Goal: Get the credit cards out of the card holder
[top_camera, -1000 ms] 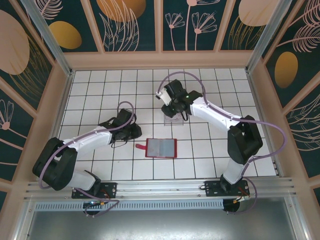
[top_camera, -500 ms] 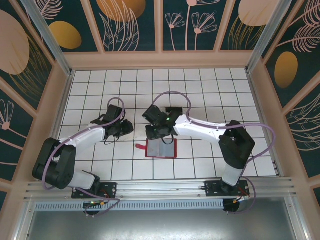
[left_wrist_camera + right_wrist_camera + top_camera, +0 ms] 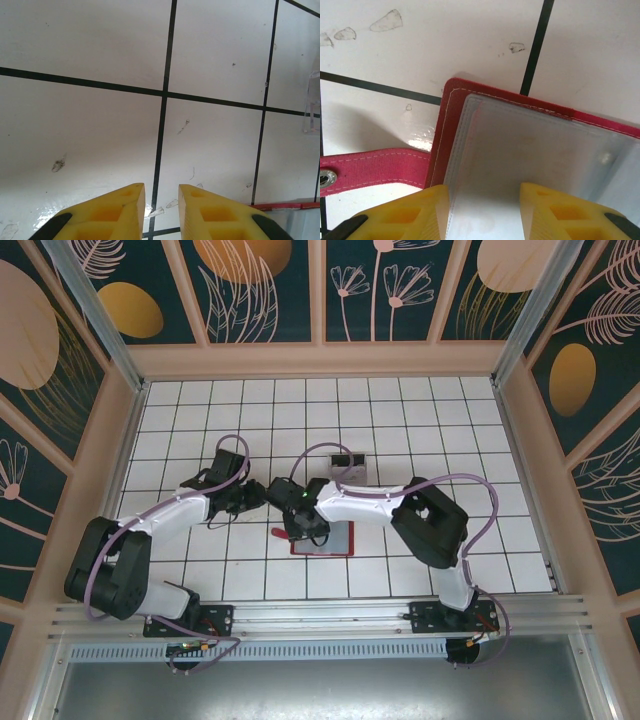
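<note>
The card holder (image 3: 332, 538) lies open on the tiles, a red wallet with greyish clear sleeves (image 3: 530, 155) and a red strap tab (image 3: 375, 167) pointing left. My right gripper (image 3: 303, 525) (image 3: 484, 192) hovers over its left end, open. Its yellow fingers (image 3: 427, 210) straddle the sleeve stack's left part without pinching it. No credit cards stand out in the sleeves, which look pale and cloudy. My left gripper (image 3: 246, 497) (image 3: 161, 192) sits just left of the holder over bare tile, fingers a little apart with nothing between them. The holder's red edge (image 3: 285, 205) shows at its lower right.
A clear plastic box (image 3: 346, 461) (image 3: 313, 100) stands behind the card holder with something dark inside. Small clear scraps lie on the tiles near the left fingers (image 3: 172, 203). Wooden walls ring the tiled floor, with free tiles at the back and right.
My right arm has swung from the clear box down and left to the card holder's left end, and its jaws have widened. My left gripper shifted slightly back and left, then stayed still.
</note>
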Action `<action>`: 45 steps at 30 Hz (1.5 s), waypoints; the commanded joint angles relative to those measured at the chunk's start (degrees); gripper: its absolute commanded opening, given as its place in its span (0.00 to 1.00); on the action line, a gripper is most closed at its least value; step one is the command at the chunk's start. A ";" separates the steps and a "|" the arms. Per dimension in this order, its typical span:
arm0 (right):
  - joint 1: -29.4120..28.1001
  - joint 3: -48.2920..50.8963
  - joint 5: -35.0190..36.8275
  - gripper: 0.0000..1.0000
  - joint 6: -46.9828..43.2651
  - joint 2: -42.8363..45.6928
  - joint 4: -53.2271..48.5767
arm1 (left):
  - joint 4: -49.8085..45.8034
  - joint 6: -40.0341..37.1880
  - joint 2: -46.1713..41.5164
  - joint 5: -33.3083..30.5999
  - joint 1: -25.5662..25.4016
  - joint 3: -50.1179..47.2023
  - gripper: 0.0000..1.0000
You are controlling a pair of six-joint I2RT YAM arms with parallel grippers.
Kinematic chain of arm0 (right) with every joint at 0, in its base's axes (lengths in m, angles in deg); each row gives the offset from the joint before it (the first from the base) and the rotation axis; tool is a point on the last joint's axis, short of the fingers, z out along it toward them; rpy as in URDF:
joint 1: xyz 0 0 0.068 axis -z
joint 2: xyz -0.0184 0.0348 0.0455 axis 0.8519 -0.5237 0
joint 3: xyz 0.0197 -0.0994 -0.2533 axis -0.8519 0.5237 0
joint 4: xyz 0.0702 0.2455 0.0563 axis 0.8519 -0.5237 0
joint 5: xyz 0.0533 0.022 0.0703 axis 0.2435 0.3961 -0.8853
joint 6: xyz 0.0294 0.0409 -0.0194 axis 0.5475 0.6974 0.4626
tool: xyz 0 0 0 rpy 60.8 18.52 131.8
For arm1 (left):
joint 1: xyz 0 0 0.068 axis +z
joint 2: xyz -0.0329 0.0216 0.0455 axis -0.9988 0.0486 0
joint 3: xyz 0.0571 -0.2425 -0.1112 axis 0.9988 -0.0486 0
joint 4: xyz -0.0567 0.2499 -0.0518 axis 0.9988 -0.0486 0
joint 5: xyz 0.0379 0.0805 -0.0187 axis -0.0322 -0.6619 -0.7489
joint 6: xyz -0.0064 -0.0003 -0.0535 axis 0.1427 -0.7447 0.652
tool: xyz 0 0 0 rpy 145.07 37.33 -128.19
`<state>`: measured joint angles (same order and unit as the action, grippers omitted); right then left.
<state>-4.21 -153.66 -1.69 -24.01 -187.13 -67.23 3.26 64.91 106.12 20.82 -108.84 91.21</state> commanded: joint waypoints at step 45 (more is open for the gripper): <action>7.03 21.39 -16.84 0.07 2.26 15.50 32.76 | 4.68 3.42 1.69 12.24 -11.09 -4.37 0.18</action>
<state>2.37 -134.34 -16.18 -22.96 -174.69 -40.02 7.59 67.42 106.49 32.20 -119.25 85.92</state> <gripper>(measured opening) 0.071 0.188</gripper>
